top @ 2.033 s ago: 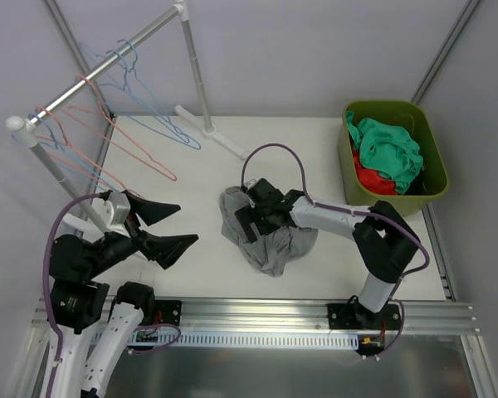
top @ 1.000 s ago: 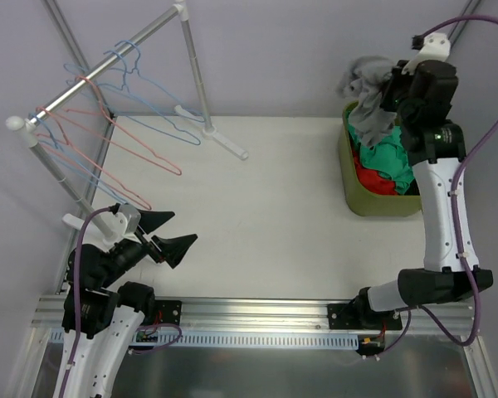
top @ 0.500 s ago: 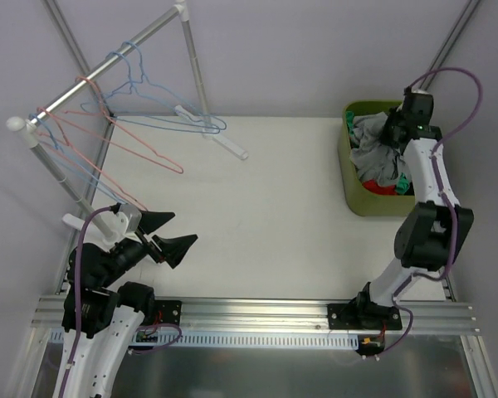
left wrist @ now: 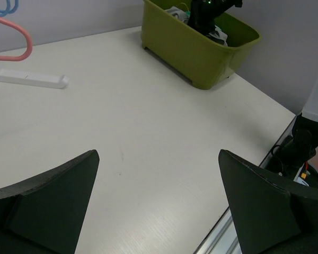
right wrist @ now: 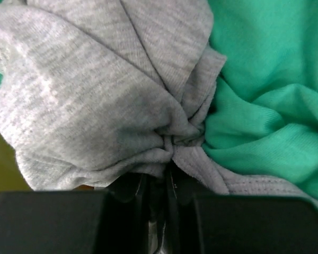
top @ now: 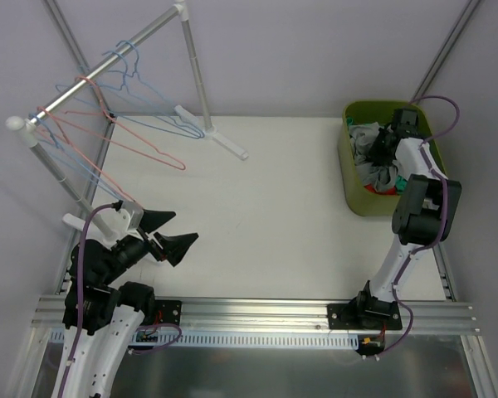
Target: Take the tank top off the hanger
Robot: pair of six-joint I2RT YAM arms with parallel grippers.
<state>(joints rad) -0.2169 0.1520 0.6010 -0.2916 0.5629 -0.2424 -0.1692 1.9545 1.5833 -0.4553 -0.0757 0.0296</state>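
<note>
Since half a second earlier the right gripper had sunk from the rim of the bin down inside it, carrying the tank top along, and the right arm had folded tighter over the bin's near right corner. The hangers well to the left of the bin had also swung into a new spread.

Nearest the camera, far to the left of the bin and beyond the arm bases, the left gripper hung high over the table. It was angled toward the bin, its fingers spread wide with nothing between them.

The right arm rose from its base on the near side of the bin, bent sharply at the elbow, and reached down into the bin from above. Its jaws were pinched together on a gathered fold of the grey tank top. The tank top lay inside the bin, crumpled on the other clothes and pressed against a green garment. The heap ran roughly along the bin's left wall, its creases converging on the pinch, and no top or bottom end could be told.

Beyond, far left of the bin, a pink hanger and a blue hanger hung bare from the rail.
</note>
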